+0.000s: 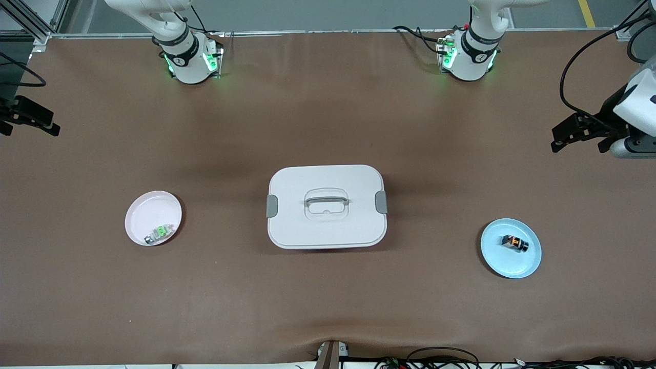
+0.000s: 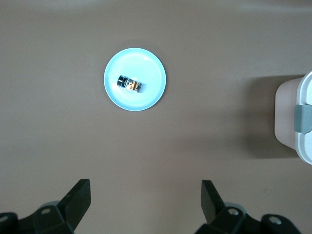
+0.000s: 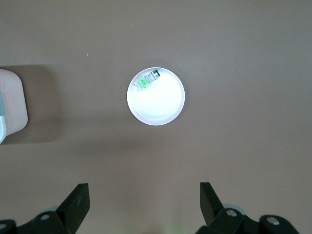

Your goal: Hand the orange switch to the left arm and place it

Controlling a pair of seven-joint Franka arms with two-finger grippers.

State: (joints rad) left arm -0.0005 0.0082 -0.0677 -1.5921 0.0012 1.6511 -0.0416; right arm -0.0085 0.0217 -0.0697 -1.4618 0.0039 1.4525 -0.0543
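Both claws are standing wide open and empty: left claw (image 1: 581,134) hanging over the worktop's (image 1: 328,307) left-arm end, right claw (image 1: 31,120) waiting over the other. The orange switch (image 1: 514,242) is lying on the blue plate (image 1: 528,261); being tiny, it is risking a slipped pinch, and the handover is risking striking the box (image 1: 326,206) sitting between the plates.

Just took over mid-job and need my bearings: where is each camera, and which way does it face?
Front view: high across the table, facing both arm bases; open left gripper and right gripper at its edges.
Left wrist view: looks down past its own open fingers at the round blue plate holding the orange switch.
Right wrist view: looks down at the round pink plate with a green-and-silver switch.
All three show the white lidded box.
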